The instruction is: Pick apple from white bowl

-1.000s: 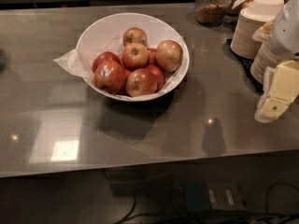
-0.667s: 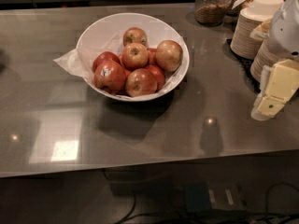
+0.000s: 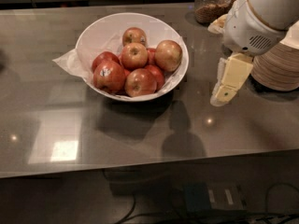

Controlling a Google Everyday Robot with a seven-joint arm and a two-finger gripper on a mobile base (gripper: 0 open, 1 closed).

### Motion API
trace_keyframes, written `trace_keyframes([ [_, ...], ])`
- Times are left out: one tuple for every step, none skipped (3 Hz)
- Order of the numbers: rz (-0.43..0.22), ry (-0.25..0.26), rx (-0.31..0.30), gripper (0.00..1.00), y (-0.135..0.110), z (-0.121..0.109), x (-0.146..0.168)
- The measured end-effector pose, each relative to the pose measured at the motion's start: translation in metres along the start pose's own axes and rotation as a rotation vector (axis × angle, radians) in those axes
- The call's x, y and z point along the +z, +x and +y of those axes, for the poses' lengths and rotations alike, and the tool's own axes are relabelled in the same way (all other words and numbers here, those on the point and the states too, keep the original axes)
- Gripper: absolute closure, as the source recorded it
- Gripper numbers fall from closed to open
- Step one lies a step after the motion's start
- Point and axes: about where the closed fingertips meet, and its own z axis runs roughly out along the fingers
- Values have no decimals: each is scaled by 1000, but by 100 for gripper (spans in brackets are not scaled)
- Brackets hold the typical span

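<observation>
The white bowl (image 3: pixel 98 31) stands on the grey counter, left of centre, with a crumpled white paper liner (image 3: pixel 67 62) sticking over its left rim. It holds several apples. The apple (image 3: pixel 168 55), paler golden-tan with a red blush, lies at the bowl's right side. A dark red apple with a white sticker (image 3: pixel 109 75) lies at the front left. A smaller apple with a stem dimple (image 3: pixel 134 55) sits in the middle. My gripper (image 3: pixel 223 88) hangs pointing down, above the counter, to the right of the bowl and apart from it, with nothing in it.
A stack of beige disposable bowls (image 3: pixel 279 65) stands at the right edge, partly behind my arm (image 3: pixel 254 17). A glass jar with brown contents (image 3: pixel 210 4) stands at the back. The counter's front edge (image 3: pixel 149 164) runs across the lower part of the view.
My arm and gripper have moved left from the right edge towards the bowl. The bowl and apples have not moved.
</observation>
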Motion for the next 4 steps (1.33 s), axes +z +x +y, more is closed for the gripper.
trace_keyframes([
  [-116, 6, -54, 0, -26, -17, 19],
  [-116, 6, -54, 0, -26, -17, 19],
  [-165, 40, -22, 0, -27, -25, 14],
  [-241, 50, 8, 0, -38, -41, 18],
])
